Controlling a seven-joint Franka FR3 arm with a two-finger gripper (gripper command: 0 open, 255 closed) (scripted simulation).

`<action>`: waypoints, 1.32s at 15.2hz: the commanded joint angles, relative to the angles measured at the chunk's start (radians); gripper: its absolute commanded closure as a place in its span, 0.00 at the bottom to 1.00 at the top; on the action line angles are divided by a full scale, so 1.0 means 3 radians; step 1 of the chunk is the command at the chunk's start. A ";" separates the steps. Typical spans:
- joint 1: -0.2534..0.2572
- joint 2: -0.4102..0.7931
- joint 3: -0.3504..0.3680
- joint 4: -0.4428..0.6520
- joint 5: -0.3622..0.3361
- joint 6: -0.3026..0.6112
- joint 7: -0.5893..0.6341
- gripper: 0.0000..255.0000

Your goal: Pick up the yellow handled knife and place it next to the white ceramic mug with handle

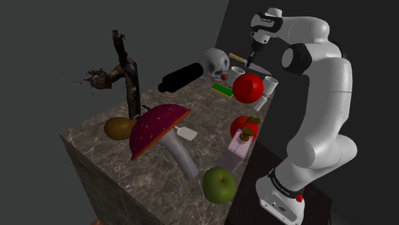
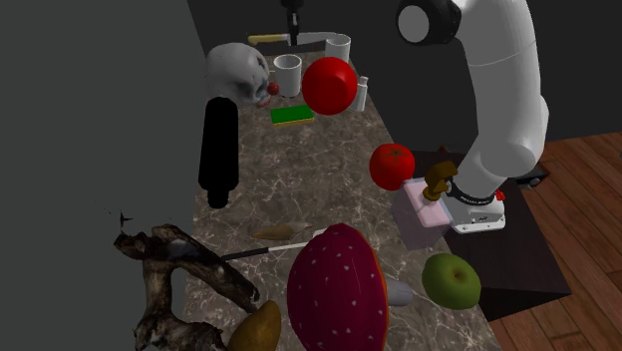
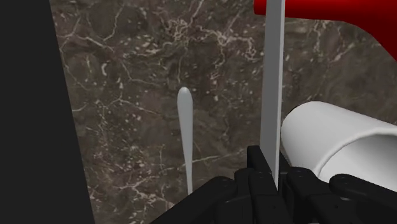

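Shoulder view: white arm [image 1: 320,96] arched up from the stand to the far end of the marble table [image 1: 211,108]. Black gripper [image 1: 254,59] pointing down just above a white mug [image 1: 237,72], near a big red ball [image 1: 248,87] and a pale skull mask [image 1: 216,62]. Nearer along the top: a tomato [image 1: 243,126], a green apple [image 1: 219,185] and a red spotted mushroom [image 1: 158,128].

Second exterior view: gripper [image 2: 292,35] at the top edge, clenched on the yellow-handled knife [image 2: 264,39]. Knife held level, yellow handle out toward this view's left, grey blade toward its right. Under it in the picture, the white mug [image 2: 287,73]; a second white mug [image 2: 337,47] by the blade's tip; red ball [image 2: 330,85] just beside both. Black cylinder [image 2: 217,150] farther along the marble.

Wrist view: gripper [image 3: 275,173] with both fingers [image 3: 254,167] pressed against the knife [image 3: 273,83] — grey blade running straight out from between them over dark marble. White mug [image 3: 337,140] just beside the blade. On the blade's other side, a pale slender thing [image 3: 185,127] lying on the table, too plain to name. Red ball [image 3: 331,9] at the blade's far end.
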 commanded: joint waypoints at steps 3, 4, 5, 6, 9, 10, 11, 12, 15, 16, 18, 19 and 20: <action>0.0017 0.0005 0.0003 -0.0174 0.0005 0.0178 -0.0014 1.00; 0.0022 0.0005 0.0004 -0.0219 0.0007 0.0223 -0.0018 1.00; 0.0027 0.0007 0.0005 -0.0263 0.0009 0.0266 -0.0021 1.00; 0.0031 0.0009 0.0006 -0.0304 0.0010 0.0310 -0.0025 1.00; 0.0041 0.0021 0.0010 -0.0420 0.0018 0.0436 -0.0035 1.00; 0.0044 0.0027 0.0012 -0.0455 0.0021 0.0477 -0.0039 1.00; 0.0046 0.0034 0.0014 -0.0489 0.0024 0.0517 -0.0042 1.00; 0.0048 0.0042 0.0016 -0.0522 0.0027 0.0557 -0.0046 1.00; 0.0054 0.0070 0.0022 -0.0612 0.0038 0.0673 -0.0057 1.00; 0.0055 0.0081 0.0025 -0.0639 0.0042 0.0711 -0.0061 1.00; 0.0058 0.0105 0.0029 -0.0691 0.0052 0.0785 -0.0068 1.00; 0.0059 0.0118 0.0031 -0.0715 0.0057 0.0822 -0.0072 1.00; 0.0060 0.0132 0.0033 -0.0738 0.0062 0.0858 -0.0076 1.00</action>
